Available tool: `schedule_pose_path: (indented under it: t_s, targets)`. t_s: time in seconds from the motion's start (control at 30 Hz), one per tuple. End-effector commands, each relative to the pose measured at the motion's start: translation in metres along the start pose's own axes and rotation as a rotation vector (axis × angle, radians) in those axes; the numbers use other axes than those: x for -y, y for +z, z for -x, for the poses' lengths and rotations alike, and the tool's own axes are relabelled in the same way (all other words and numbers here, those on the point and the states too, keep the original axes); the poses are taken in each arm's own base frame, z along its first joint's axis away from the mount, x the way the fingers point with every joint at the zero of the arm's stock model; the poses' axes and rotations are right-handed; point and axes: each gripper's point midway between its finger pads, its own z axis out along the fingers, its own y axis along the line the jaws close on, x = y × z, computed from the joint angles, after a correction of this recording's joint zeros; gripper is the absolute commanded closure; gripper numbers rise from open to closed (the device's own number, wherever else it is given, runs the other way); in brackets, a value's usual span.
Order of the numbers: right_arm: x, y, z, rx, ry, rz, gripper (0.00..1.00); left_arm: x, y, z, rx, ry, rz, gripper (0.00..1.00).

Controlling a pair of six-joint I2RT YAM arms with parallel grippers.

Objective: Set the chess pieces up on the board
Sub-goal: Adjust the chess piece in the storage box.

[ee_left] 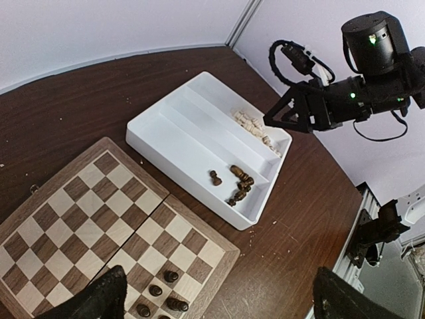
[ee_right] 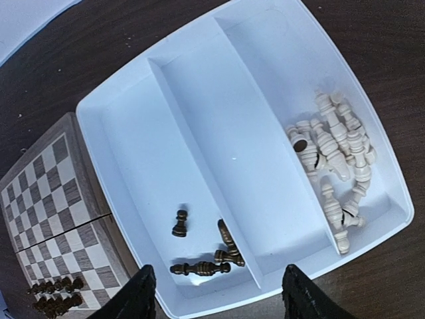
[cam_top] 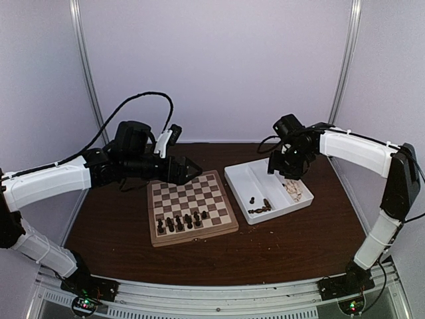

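Okay, board [cam_top: 192, 194] lies on the desk [cam_top: 285, 249]. A cluster of dark chess pieces [cam_top: 179, 222] stands on the board's two near rows, toward its left side. White tray [cam_top: 234, 185] sits just right of the board. More dark pieces [ee_right: 199, 268] are in the tray compartment nearest the board, all toppled. Pale pieces [ee_right: 332, 153] are piled in the compartment farthest from the board. Left fingers [cam_top: 188, 169] hover over the board's far edge, spread wide, nothing between them. Right fingers [cam_top: 290, 173] hang over the tray, right of the board, apart, holding nothing.
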Motion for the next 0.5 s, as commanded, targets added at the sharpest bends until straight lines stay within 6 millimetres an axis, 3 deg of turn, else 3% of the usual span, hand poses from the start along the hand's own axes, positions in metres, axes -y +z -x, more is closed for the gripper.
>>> schedule_pose_path:
  t_s: [0.0,0.13,0.33,0.47]
  targets:
    - [-0.028,0.002,-0.001,0.01,-0.019,0.097,0.38,-0.002,-0.004,0.006,0.03,0.008,0.008,0.02]
    - [-0.036,0.012,-0.008,-0.01,-0.028,0.08,0.38,-0.006,-0.008,0.006,0.036,0.013,0.037,0.02]
    - [-0.038,0.03,-0.023,-0.042,-0.052,-0.014,0.38,-0.029,-0.027,0.008,0.106,0.004,0.172,0.02]
    - [-0.043,0.043,-0.032,-0.06,-0.068,-0.031,0.39,-0.031,-0.033,0.006,0.112,0.009,0.183,0.02]
